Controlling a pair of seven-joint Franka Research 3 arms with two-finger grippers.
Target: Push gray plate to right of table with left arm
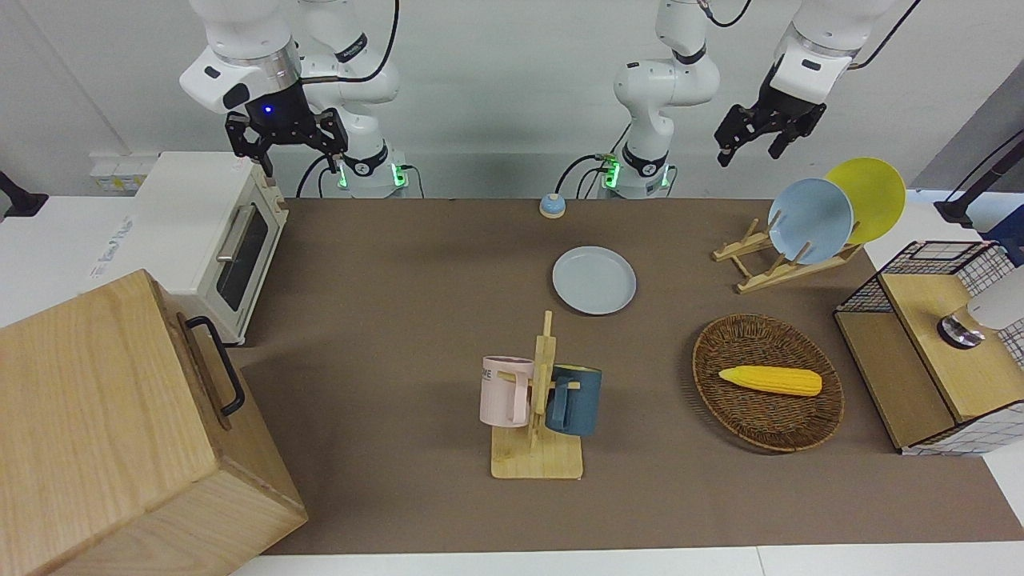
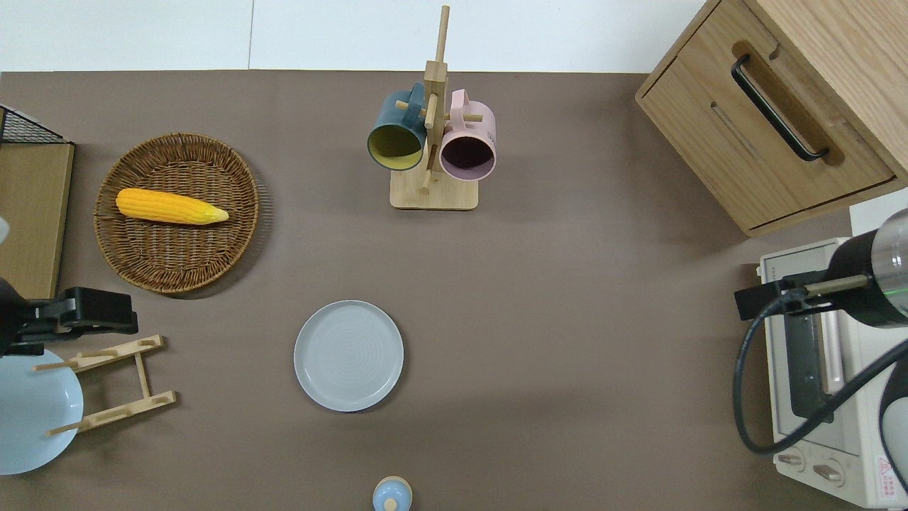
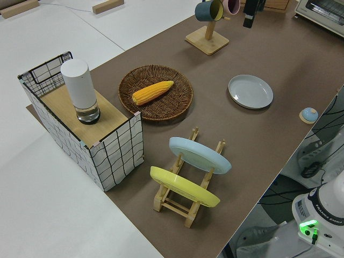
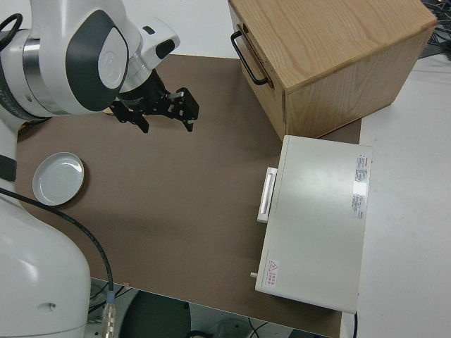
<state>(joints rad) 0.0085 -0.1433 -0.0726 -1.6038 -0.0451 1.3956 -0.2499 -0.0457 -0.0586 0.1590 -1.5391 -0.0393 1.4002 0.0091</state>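
Note:
The gray plate (image 1: 594, 280) lies flat on the brown table (image 1: 400, 264), nearer to the robots than the mug rack; it also shows in the overhead view (image 2: 348, 355), the left side view (image 3: 250, 91) and the right side view (image 4: 58, 179). My left gripper (image 1: 750, 152) is open and empty, up in the air. In the overhead view the left gripper (image 2: 96, 317) is over the mat between the wicker basket and the plate rack, well apart from the gray plate. My right arm is parked, its gripper (image 1: 286, 150) open and empty.
A wooden rack (image 1: 780, 260) holds a sky-blue plate (image 1: 810, 220) and a yellow plate (image 1: 868, 196). A wicker basket (image 1: 724, 400) holds a corn cob (image 1: 770, 380). There are also a mug rack (image 1: 538, 448), a small bell (image 1: 552, 206), a toaster oven (image 1: 204, 232), a wooden cabinet (image 1: 120, 432) and a wire crate (image 1: 920, 264).

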